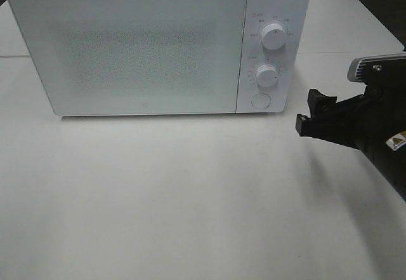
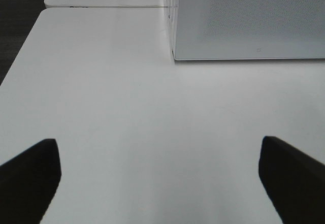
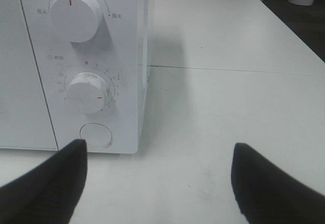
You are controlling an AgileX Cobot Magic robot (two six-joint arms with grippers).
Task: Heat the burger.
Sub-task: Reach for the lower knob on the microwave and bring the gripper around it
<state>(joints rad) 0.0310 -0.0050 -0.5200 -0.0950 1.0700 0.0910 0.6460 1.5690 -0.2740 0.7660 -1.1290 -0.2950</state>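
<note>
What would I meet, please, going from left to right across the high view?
Microwave door → control panel → right gripper

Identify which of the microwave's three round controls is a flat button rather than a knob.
The bottom button, nearest the table. The upper knob and lower knob above it stick out; it lies flat.

Robot test lab, white tables (image 1: 190, 216), microwave (image 1: 127, 45)
</note>
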